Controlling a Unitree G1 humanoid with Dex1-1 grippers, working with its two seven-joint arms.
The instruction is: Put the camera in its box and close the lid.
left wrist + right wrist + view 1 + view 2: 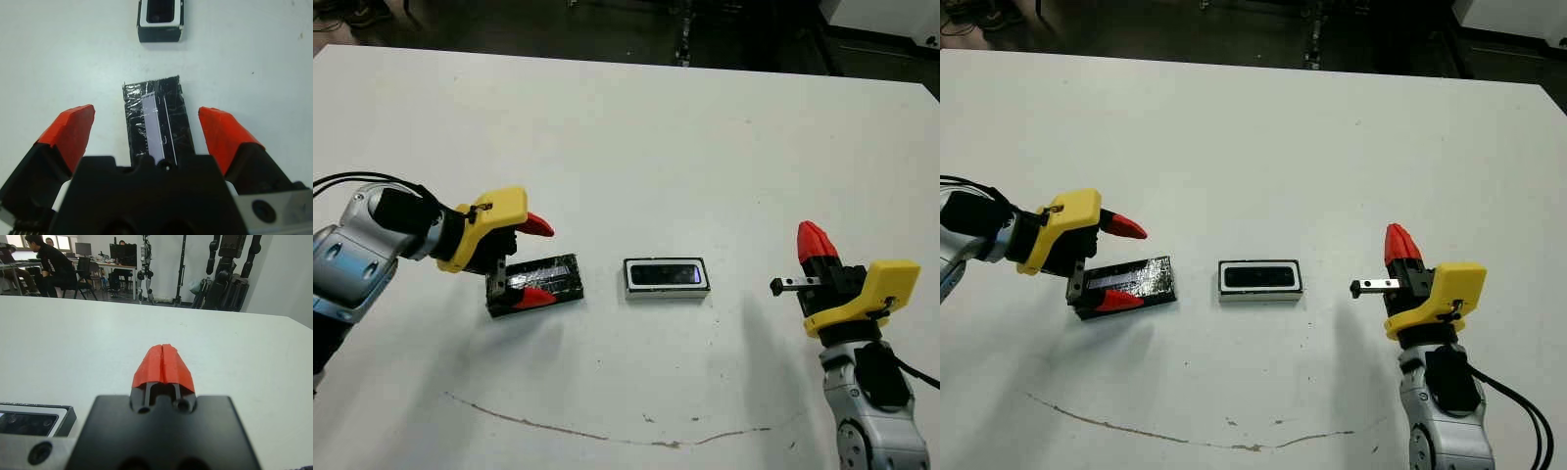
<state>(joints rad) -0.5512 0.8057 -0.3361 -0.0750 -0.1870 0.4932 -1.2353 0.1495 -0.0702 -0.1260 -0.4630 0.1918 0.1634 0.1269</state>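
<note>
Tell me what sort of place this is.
Probably a robotics lab or workshop: humanoid robots on stands line the far wall, people sit at desks with monitors, and a white table serves as the workbench.

**Four views covering one tabletop**

The two head views are looking forward and down on the white table (pixel 636 127) from above, taking in both arms and differing only by a small sideways offset. The left wrist view is looking steeply down along its gripper's fingers, close over the lid (pixel 155 115), with the box (pixel 160 20) lying farther ahead; both also show in the head views. The right wrist view is looking nearly level across the table toward a room with seated people (pixel 46 264), catching the box's corner at its edge.
</note>
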